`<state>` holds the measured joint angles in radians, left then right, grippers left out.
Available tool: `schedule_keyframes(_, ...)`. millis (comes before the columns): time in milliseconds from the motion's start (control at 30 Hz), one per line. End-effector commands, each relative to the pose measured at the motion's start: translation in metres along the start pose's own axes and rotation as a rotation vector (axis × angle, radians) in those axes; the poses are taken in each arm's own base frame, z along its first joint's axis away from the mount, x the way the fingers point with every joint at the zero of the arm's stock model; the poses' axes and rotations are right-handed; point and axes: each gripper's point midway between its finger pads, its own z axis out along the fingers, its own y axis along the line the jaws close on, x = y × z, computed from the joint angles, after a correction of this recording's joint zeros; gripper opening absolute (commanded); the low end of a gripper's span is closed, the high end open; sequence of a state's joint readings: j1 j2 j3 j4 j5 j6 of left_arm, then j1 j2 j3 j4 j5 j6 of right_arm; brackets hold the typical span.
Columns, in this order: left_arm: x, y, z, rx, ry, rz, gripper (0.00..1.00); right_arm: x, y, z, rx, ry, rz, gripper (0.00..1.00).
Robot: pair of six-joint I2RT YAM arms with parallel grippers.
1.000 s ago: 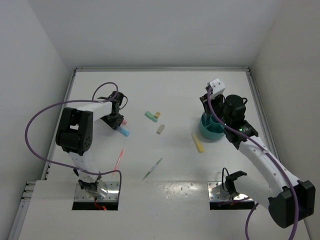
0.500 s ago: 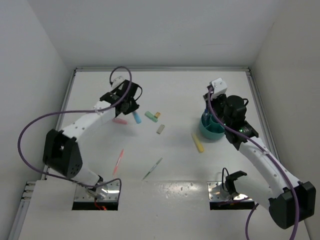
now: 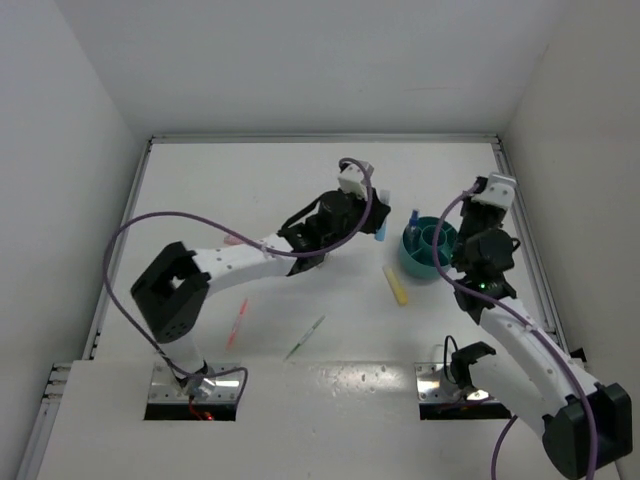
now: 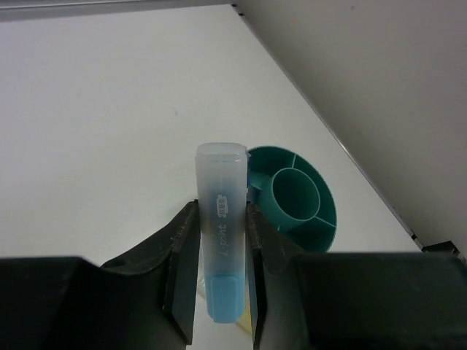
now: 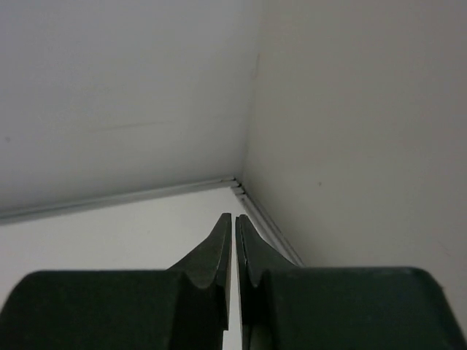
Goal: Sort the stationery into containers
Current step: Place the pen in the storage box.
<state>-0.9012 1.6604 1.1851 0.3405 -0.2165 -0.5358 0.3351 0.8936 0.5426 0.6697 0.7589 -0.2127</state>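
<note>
As my left gripper arrives mid-frame: clamped on light blue marker, left of teal cup.
My right gripper: pinched together, empty.

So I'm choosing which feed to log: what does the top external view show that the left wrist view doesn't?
Only the top external view shows both arms whole, plus the pink pen and green pen lying on the table. Only the left wrist view shows the print on the barrel of the light blue marker and the left arm's jaws pressed against its two sides. Both show that marker held beside the teal cup, not yet in it, and the cup's inner dividers.
</note>
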Motion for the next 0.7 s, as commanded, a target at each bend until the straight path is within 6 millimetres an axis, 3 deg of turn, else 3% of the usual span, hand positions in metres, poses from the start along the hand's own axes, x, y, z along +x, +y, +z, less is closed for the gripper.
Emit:
schedule_keyframes(0,-0.053,-0.059,0.022,0.226,-0.246,0.03,0.0,-0.05,-0.05,-0.014,0.183,-0.216,0.169,0.05)
schedule_keyframes(67,-0.058,-0.07,0.033,0.27,-0.284,0.045,0.0,-0.048,-0.053,-0.017,0.191,-0.231,0.171,0.05)
schedule_keyframes(100,-0.064,-0.085,0.037,0.31,-0.303,0.043,0.0,-0.045,-0.053,-0.018,0.195,-0.234,0.162,0.05)
schedule_keyframes(133,-0.048,-0.083,0.051,0.313,-0.284,0.06,0.0,-0.046,-0.055,-0.02,0.201,-0.249,0.178,0.05)
schedule_keyframes(167,-0.061,-0.091,0.055,0.331,-0.327,0.052,0.0,-0.049,-0.055,-0.02,0.198,-0.26,0.175,0.05)
schedule_keyframes(200,-0.058,-0.099,0.058,0.356,-0.329,0.04,0.0,-0.045,-0.055,-0.021,0.195,-0.254,0.169,0.05)
schedule_keyframes(233,-0.046,-0.101,0.068,0.376,-0.323,0.044,0.0,-0.047,-0.056,-0.021,0.198,-0.262,0.177,0.05)
schedule_keyframes(300,-0.048,-0.109,0.075,0.408,-0.341,0.016,0.0,-0.048,-0.054,-0.021,0.191,-0.267,0.176,0.05)
schedule_keyframes(400,-0.032,-0.113,0.091,0.437,-0.313,-0.015,0.0,-0.048,-0.056,-0.023,0.194,-0.274,0.183,0.05)
schedule_keyframes(667,0.008,-0.12,0.108,0.472,-0.257,-0.053,0.0,-0.048,-0.057,-0.024,0.197,-0.281,0.191,0.05)
